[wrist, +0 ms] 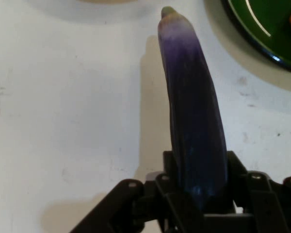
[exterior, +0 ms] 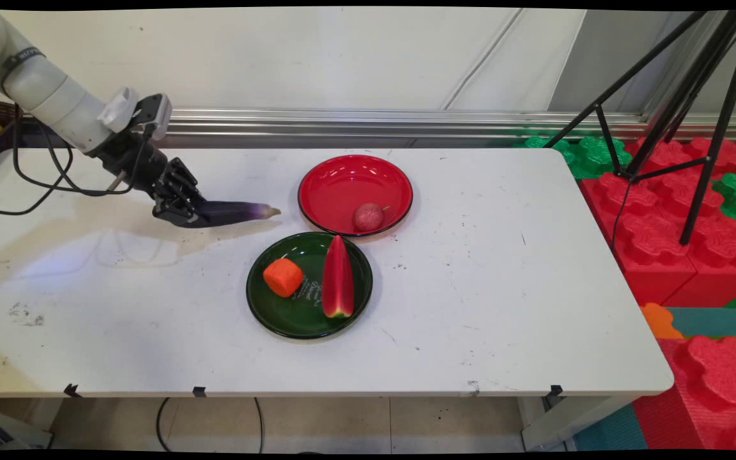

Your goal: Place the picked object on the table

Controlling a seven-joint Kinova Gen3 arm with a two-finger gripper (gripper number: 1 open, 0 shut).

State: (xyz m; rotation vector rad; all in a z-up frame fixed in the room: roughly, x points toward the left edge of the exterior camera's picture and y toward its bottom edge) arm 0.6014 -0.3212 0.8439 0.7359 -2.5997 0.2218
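Your claw (exterior: 184,211) is clamped on the purple eggplant's (exterior: 237,211) butt end, low over the counter (exterior: 502,287), tip aimed at the red plate (exterior: 342,182).

Gripper (exterior: 184,211) is clamping the dark end of a purple eggplant (exterior: 237,211), which is pointing toward a red plate (exterior: 342,179) carrying a reddish ball (exterior: 368,216). Green plate (exterior: 291,313) is holding an orange chunk (exterior: 283,276) and a watermelon slice (exterior: 338,278).

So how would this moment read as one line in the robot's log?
gripper: shut on eggplant, left of plates | red plate: lychee | green plate: carrot chunk, watermelon slice
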